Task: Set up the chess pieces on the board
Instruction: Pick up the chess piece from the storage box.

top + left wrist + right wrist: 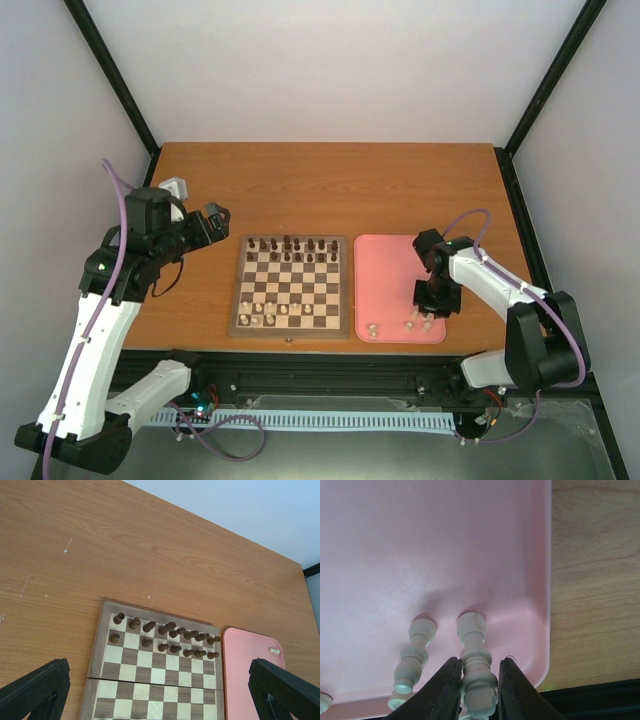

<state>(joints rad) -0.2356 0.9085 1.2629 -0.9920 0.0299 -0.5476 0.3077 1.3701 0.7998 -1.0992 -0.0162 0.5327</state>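
Nearest cam: cream piece (472, 630), pinched between fingers (451, 685) of R tool (479, 662). Both pads against its sides, so clamped on it as far as visible. Seems upright, base on pink tray (445, 540) by the near right corner, not lifted yet. Just beside it on the left, a 2nd cream piece (412, 655), clear of the fingers. A 3rd cream piece (324, 700) barely in view at frame edge. Past the tray rim, bare wood tabletop (590, 580).

L tool (212, 222): jaws wide apart, nothing held, hanging off the board's far left corner, not touching it.

Board (290, 285) flat on tabletop, just left of tray. Dark pieces (290, 245) along the far two rows. Several cream pieces (268, 312) in the near rows, w/ open squares among them.

Step in hand, by judgement: pick-up of one more cream piece from tray. Prob late in the job, w/ about six or more on tray incl. this one.

Next move calls for: straight lift w/o tipping the neighbour, carry left over tray rim, set down upright on an open near-row square, then let go.
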